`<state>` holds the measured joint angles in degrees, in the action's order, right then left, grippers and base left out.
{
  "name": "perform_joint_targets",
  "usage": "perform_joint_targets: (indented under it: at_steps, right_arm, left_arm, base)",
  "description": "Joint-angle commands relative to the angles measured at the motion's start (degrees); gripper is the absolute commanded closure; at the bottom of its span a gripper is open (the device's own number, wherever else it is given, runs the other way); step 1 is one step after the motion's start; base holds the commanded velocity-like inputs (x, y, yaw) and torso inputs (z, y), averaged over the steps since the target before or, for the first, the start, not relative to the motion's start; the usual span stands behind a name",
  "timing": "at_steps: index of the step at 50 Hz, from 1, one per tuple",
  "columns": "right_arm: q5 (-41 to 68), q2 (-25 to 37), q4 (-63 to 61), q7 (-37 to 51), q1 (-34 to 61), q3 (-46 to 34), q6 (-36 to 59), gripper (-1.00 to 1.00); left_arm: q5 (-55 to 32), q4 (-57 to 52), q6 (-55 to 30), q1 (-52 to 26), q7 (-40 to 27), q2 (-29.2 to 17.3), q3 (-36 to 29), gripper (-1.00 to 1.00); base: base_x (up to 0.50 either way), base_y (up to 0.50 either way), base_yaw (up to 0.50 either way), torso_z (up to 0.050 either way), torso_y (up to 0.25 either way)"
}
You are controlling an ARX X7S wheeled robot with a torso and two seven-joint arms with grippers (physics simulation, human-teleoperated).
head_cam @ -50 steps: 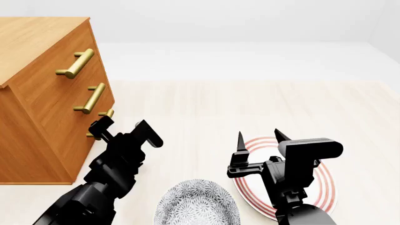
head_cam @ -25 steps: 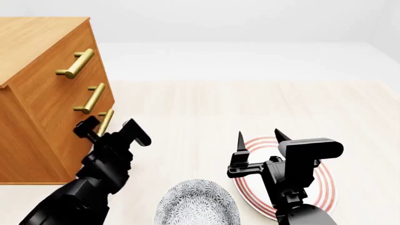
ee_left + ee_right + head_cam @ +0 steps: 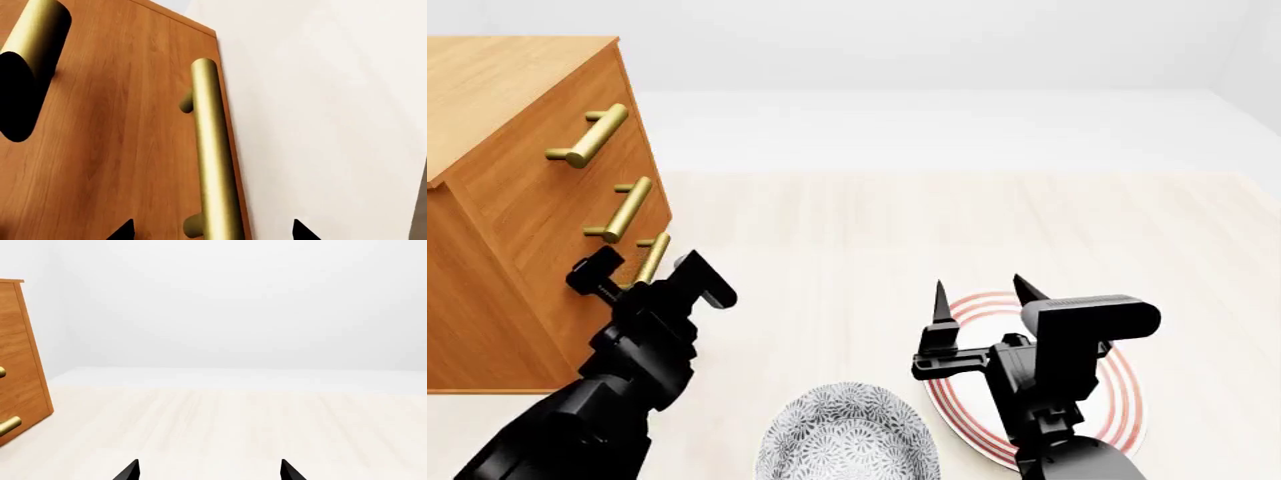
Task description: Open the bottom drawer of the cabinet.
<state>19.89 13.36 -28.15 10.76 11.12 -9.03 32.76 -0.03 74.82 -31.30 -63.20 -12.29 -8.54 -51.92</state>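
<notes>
The orange-brown cabinet stands at the left with three brass bar handles. The bottom drawer is closed; its handle is the lowest. My left gripper is open, with one finger on each side of that handle's lower end. In the left wrist view the bottom handle runs straight between the open tips of the left gripper, not clamped. My right gripper is open and empty above a plate. In the right wrist view the right gripper faces bare floor and the cabinet is at the edge.
A grey patterned bowl sits on the floor between my arms. A red-ringed plate lies under the right arm. The middle drawer's handle is close beside the bottom one. Pale wood floor stretches ahead to a white wall.
My left gripper has moved left toward the cabinet and now straddles the bottom handle. The right arm has not moved.
</notes>
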Motion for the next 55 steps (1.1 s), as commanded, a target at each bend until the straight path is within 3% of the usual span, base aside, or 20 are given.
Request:
perform_joint_targets:
  at_steps: [1,9,10,35,55]
  right_arm:
    - [0.25,0.21,0.07,0.25,-0.11,-0.2,-0.32,-1.0]
    - [0.52,0.35,0.05,0.46,-0.09,-0.28,-0.36,-1.0]
    - [0.57,0.39,-0.09,0.48,-0.14,-0.29,-0.35,-1.0]
    - [1.3,0.85,-0.24,1.05,-0.28,-0.4,-0.91,-1.0]
    - [1.8,1.27,-0.58,1.61,0.1,-0.77,-0.67,-1.0]
  left_arm:
    - [0.05,0.15,-0.26,-0.08,-0.31,-0.22,-0.05,-1.0]
    - [0.02,0.15,-0.25,-0.06,-0.35,-0.25,-0.07,-1.0]
    - [0.03,0.15,-0.27,-0.06,-0.4,-0.24,-0.08,1.0]
    - [0.19,0.15,-0.94,-0.08,-0.41,-0.12,-0.35,1.0]
    - [1.11,0.14,-2.51,-2.56,2.22,5.16,-4.16,1.0]
  base:
    - [0.0,0.0,0.0,0.0,0.0]
    - [0.0,0.0,0.0,0.0,0.0]
    - [0.0,0.0,0.0,0.0,0.0]
    - [0.0,0.0,0.0,0.0,0.0]
    - [0.0,0.0,0.0,0.0,0.0]
